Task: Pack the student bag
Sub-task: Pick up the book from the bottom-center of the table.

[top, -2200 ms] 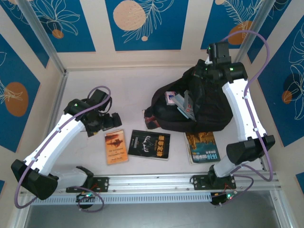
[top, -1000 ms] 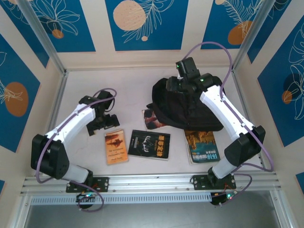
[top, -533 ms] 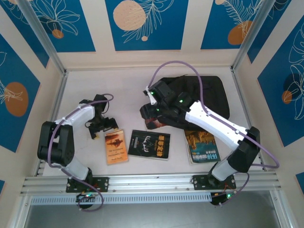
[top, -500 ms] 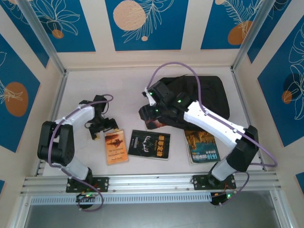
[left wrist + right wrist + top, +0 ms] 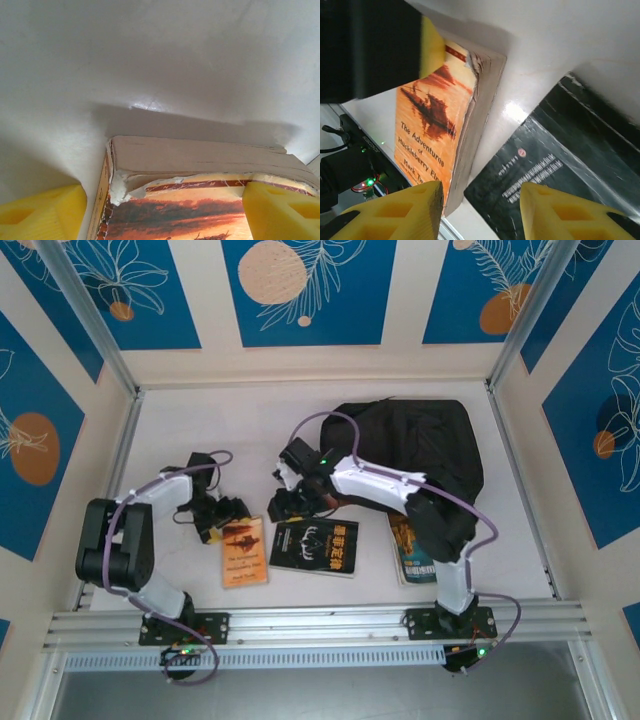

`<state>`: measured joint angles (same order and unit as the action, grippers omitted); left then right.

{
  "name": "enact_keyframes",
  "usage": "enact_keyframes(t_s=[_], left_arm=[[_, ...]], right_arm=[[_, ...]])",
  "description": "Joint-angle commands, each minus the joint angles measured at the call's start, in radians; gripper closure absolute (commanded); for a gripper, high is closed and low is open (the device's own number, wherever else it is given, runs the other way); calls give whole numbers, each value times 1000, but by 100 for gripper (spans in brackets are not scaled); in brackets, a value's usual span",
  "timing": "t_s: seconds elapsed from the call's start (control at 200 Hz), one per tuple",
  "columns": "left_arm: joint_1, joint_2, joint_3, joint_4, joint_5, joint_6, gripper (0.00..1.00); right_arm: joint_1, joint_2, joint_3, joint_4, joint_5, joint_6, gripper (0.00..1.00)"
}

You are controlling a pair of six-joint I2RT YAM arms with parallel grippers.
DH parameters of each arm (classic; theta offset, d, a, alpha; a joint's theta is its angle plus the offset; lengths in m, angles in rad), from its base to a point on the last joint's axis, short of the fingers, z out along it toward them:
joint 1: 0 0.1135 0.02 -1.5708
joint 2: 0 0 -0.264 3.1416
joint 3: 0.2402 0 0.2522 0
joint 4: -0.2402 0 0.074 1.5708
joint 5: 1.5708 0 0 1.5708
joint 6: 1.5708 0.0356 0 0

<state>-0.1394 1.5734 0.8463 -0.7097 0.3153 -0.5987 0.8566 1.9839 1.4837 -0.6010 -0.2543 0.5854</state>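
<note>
Both left gripper [image 5: 162,212] and right gripper [image 5: 480,210] stand open; the soft student bag [image 5: 430,440] probably sags, so grip a strap.

Top view: right arm [image 5: 385,482] crosses the student bag [image 5: 430,440], hiding its edge at 8 o'clock. Blue-yellow book [image 5: 410,562] at the bag's 6 o'clock: right side under the arm's elbow, title too small to read.

Left wrist cam: orange book [image 5: 200,165] cut off at 6 o'clock, cover pic incomplete. Left gripper [image 5: 160,212] fingertips [image 5: 40,212] clipped by btm edge.

Right wrist cam: black book [image 5: 560,150] runs off at 3 to 5 o'clock, small print unreadable. Orange book's title ends behind a right gripper [image 5: 480,212] fingertip [image 5: 400,212]. Left gripper, blurred at 10 o'clock, covers that book's corner.
</note>
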Motion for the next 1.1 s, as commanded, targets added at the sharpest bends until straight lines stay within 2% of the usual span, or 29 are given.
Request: enact_keyframes(t_s=[0.0, 0.095, 0.215, 0.35, 0.5, 0.63, 0.81, 1.095], left_arm=[[3, -9, -40, 10, 93, 18, 19], [31, -51, -25, -45, 62, 26, 16], [72, -73, -7, -111, 31, 44, 8], [92, -78, -20, -121, 53, 57, 3], [92, -115, -62, -83, 113, 35, 5], [92, -144, -115, -59, 145, 25, 12], [92, -131, -187, 0, 205, -6, 26], [92, -105, -197, 21, 237, -7, 51]], right_arm=[[21, 72, 91, -8, -106, 60, 56], [42, 127, 147, -19, -127, 65, 56], [56, 175, 181, -39, -134, 71, 57], [57, 205, 183, -43, -136, 91, 57], [56, 226, 186, -48, -135, 109, 58], [58, 239, 181, -47, -147, 121, 59], [57, 269, 179, -35, -174, 146, 59], [54, 319, 263, -29, -292, 155, 59]])
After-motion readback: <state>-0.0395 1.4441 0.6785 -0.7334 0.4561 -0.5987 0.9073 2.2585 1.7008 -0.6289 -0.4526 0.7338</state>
